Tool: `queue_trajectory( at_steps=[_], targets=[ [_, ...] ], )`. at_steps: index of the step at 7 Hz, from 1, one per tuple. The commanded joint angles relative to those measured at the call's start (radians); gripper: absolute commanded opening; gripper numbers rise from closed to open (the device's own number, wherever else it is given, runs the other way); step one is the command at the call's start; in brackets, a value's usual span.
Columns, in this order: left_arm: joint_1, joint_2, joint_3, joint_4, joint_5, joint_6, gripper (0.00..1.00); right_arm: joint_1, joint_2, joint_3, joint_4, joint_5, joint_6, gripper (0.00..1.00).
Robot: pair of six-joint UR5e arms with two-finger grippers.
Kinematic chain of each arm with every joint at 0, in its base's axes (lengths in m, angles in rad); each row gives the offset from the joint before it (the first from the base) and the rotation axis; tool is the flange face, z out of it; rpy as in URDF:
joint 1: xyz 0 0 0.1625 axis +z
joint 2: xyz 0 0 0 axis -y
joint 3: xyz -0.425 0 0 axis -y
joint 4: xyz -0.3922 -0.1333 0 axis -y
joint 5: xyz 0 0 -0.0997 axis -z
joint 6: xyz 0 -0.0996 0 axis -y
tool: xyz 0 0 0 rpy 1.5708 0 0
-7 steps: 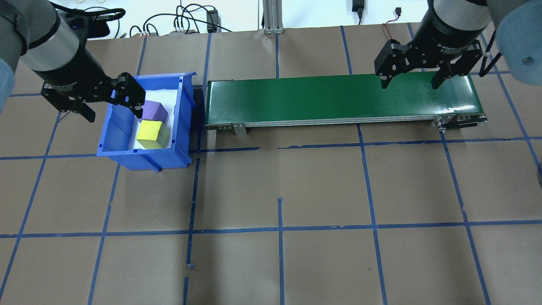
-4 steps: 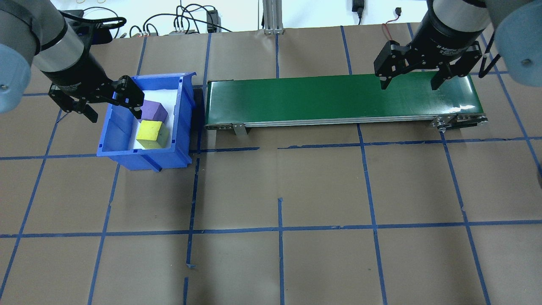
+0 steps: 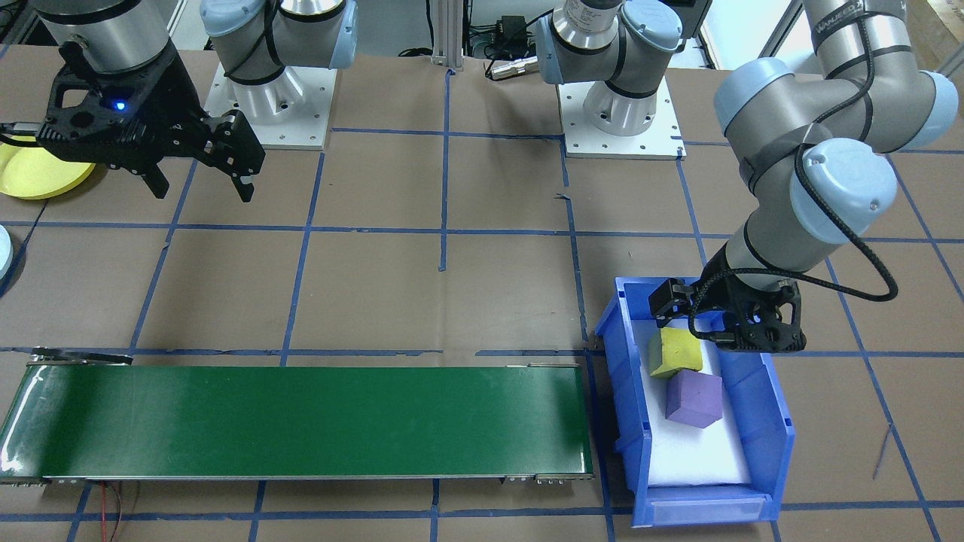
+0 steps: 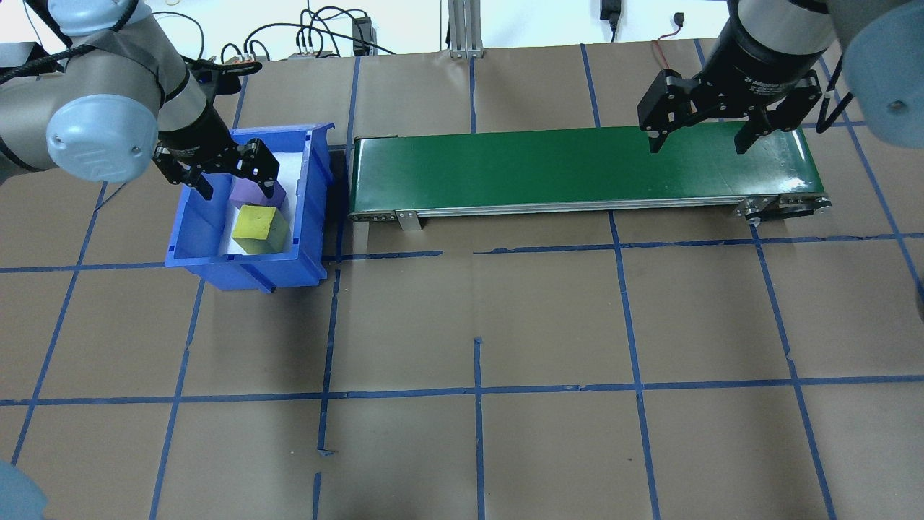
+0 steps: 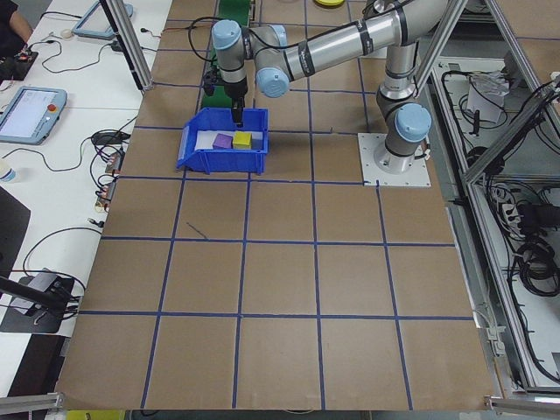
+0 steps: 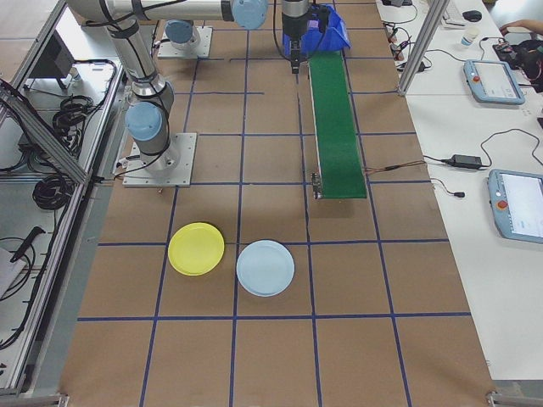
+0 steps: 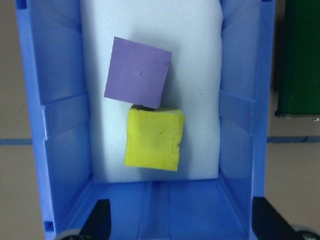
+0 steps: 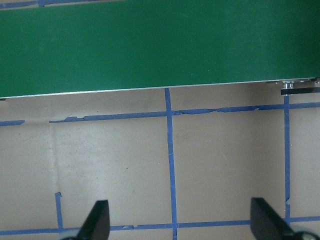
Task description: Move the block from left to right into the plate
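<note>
Front-facing view: the left gripper hangs over the blue bin, fingers spread wide, above the yellow block, which touches the purple block. The right gripper, fingers wide and empty, hovers high near the green conveyor.

Overhead view: the green conveyor lies just beside the bin.

Right side view: the plate lies on the desk beside a pale blue plate, well apart from the bin.

A purple foam cube and a yellow foam cube touch on white padding inside a blue bin; two dark fingertips flank the bottom edge, wide apart.
</note>
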Motion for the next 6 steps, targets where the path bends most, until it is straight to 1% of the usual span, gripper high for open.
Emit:
queue_trajectory(
  at_steps=[1, 5, 6],
  targets=[
    [0.006, -0.028, -0.037, 0.072, 0.003, 0.011, 1.0, 0.0, 0.0, 0.0, 0.0, 0.0, 0.0, 1.0],
    [0.024, -0.065, -0.055, 0.096, 0.0, 0.035, 1.0, 0.0, 0.0, 0.0, -0.009, 0.002, -0.002, 1.0],
    [0.024, -0.083, -0.057, 0.123, 0.0, 0.035, 1.0, 0.0, 0.001, 0.0, -0.009, 0.002, -0.002, 1.0]
  ],
)
